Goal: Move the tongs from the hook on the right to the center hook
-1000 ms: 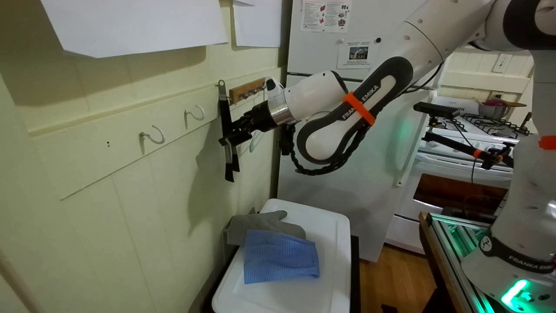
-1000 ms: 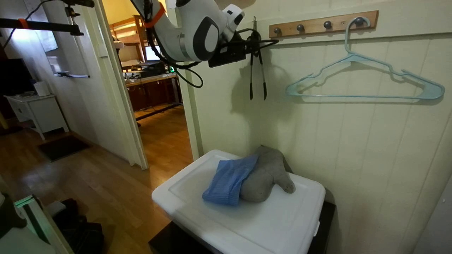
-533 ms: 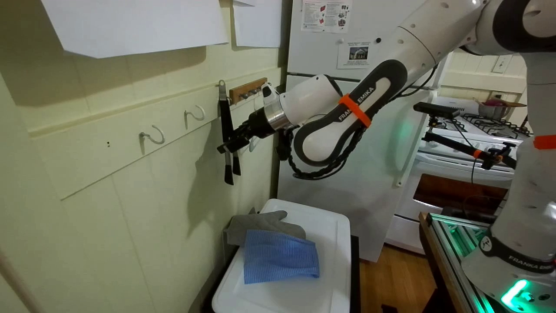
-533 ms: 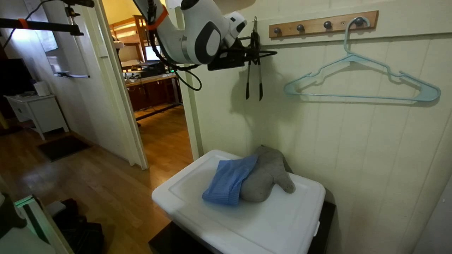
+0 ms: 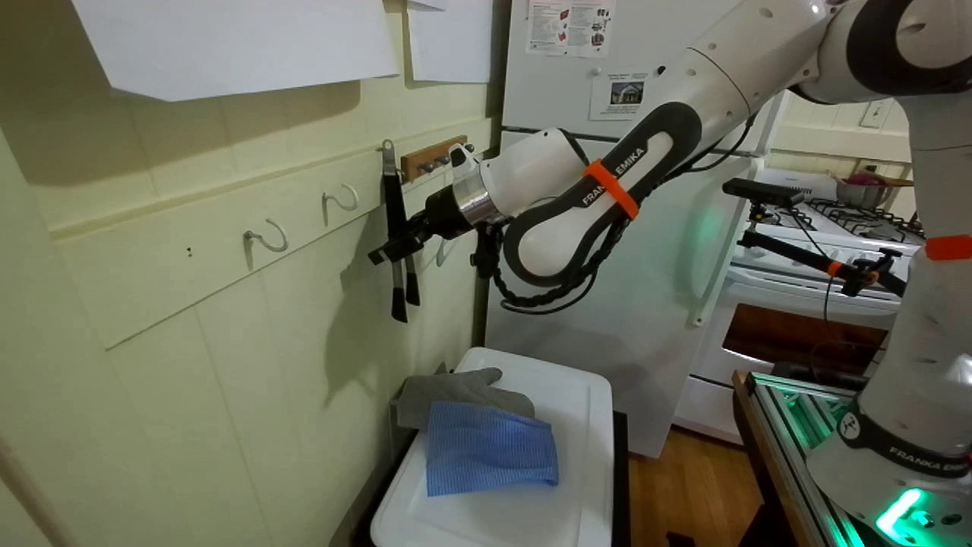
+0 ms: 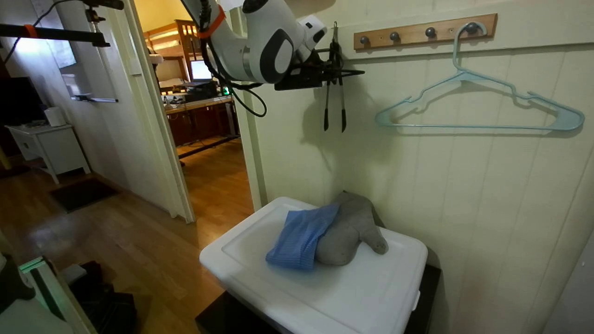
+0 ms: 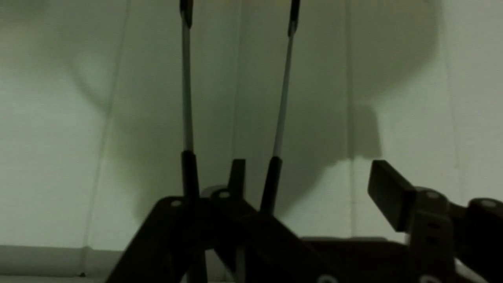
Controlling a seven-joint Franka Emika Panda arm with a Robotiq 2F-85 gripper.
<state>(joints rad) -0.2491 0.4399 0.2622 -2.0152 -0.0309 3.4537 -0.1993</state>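
Observation:
The tongs [image 5: 394, 205], metal with black handles and black tips, hang from the right-hand hook, whose body is mostly hidden behind them. They also show in an exterior view [image 6: 343, 104], legs downward. My gripper [image 5: 393, 239] is across their middle. In the wrist view my gripper [image 7: 308, 177] is open, its fingers wide apart. One fingertip appears between the two legs of the tongs [image 7: 281, 102]; one leg lies between the fingers. Whether a finger touches the tongs cannot be told. The center hook [image 5: 342, 199], white and curved, holds nothing. A left hook [image 5: 267, 237] also shows.
A wooden knob rack [image 6: 413, 35] holds a light blue hanger [image 6: 564, 121] close beside the gripper. Below stands a white-lidded bin [image 5: 585, 471] with a grey mitt [image 5: 448, 399] and blue cloth [image 5: 490, 448]. A fridge [image 5: 577, 334] stands behind the arm.
My gripper has moved down a little. The tongs' lower ends have swung slightly. The hanger swayed a little and came back.

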